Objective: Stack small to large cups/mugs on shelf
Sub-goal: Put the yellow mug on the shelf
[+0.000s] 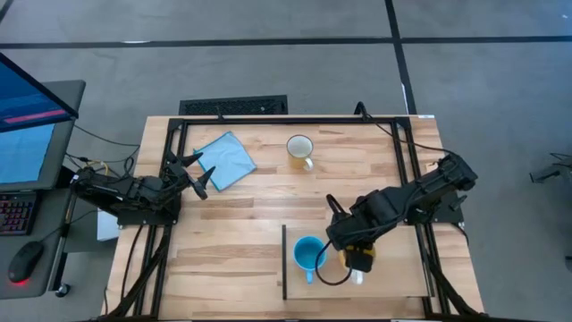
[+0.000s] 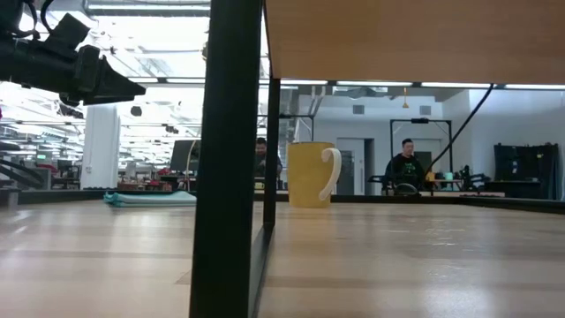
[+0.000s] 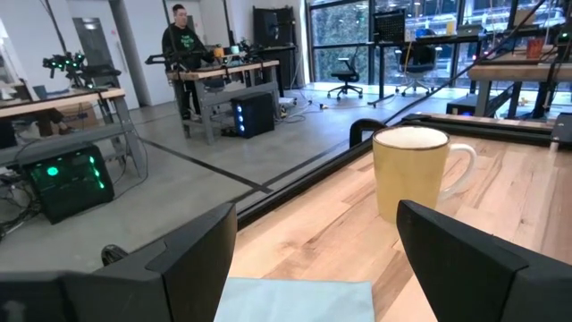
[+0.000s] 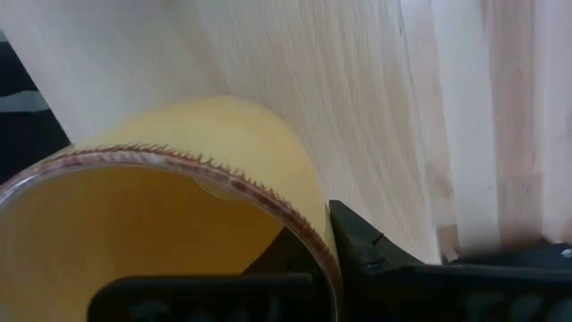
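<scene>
The small light-blue mug [image 1: 308, 253] stands upright on the shelf [image 1: 393, 268], close to the shelf's dark raised edge [image 1: 284, 259]. My right gripper [image 1: 357, 259] is over the shelf just right of it, shut on the orange mug [image 4: 179, 206]. The larger yellow mug with a whitish inside [image 1: 300, 148] stands on its base on the table toward the far edge; it also shows in the low view [image 2: 311, 174] and the left wrist view [image 3: 413, 174]. My left gripper [image 1: 198, 175] is open and empty at the table's left, beside a blue cloth. My right gripper holds the orange mug by its wall at the rim [image 4: 308, 234], one finger inside the mug and one finger [image 4: 375, 255] outside. The fingers come from above, slanting in from the table's right. The gripper hides whether the mug rests on the shelf.
A blue cloth [image 1: 225, 159] lies flat at the table's far left, under my left gripper's tips. The shelf shows in the low view as a board [image 2: 415, 40] on a dark post [image 2: 229, 159]. Dark frame rails run along the table's edges. People stand in the room beyond.
</scene>
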Available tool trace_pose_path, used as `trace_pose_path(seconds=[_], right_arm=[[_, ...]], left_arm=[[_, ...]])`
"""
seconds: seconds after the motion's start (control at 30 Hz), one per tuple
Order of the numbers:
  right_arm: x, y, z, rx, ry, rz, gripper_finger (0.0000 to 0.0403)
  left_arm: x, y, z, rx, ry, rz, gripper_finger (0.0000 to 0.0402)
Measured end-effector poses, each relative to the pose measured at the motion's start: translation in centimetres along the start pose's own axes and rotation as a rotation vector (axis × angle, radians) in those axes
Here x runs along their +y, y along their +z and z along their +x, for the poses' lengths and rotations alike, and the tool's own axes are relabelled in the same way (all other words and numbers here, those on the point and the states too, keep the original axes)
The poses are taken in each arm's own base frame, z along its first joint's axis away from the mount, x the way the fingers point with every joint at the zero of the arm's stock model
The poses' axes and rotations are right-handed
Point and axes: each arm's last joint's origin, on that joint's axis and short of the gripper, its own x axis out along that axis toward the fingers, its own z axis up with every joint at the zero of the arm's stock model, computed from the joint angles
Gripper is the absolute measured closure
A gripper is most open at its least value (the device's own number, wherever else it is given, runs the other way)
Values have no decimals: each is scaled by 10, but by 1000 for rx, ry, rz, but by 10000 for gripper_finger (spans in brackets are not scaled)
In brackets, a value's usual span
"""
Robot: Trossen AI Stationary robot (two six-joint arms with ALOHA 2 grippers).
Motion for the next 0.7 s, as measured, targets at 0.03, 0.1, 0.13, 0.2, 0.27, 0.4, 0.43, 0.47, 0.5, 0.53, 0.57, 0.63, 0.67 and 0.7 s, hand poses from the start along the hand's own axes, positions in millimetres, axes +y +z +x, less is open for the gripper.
trace_pose_path(seconds=[0.03,0.1,0.13,0.2,0.27,0.4,0.43,0.47,0.5,0.53,0.57,0.63,0.67,0.7], right_arm=[[0,-1,0,3,0,-1,381],[1,-1,0,1,-3,-4,381],[1,-1,0,1,-3,-3,381],[0,-1,0,3,0,-4,381],[1,-1,0,3,-1,-10,381],[1,-1,1,6,3,-11,355],[1,-1,1,8,4,-12,341],[1,-1,1,10,4,-13,329],[1,-1,1,10,4,-14,318],[1,-1,1,10,4,-15,309],[1,-1,1,10,3,-17,300],[1,-1,1,10,3,-22,287],[1,-1,1,10,3,-22,282],[1,-1,1,10,3,-22,278]], left_arm=[[0,0,0,0,0,0,100],[0,0,0,0,0,0,100],[0,0,0,0,0,0,100],[0,0,0,0,-1,0,100],[0,0,0,0,0,-6,100],[0,0,0,0,-1,-8,100],[0,0,0,0,-1,-7,100],[0,0,0,0,0,-8,100],[0,0,0,0,0,-8,100],[0,0,0,0,0,-8,100],[0,0,0,0,0,-8,100],[0,0,0,0,0,-9,100],[0,0,0,0,0,-14,100],[0,0,0,0,-1,-18,100]])
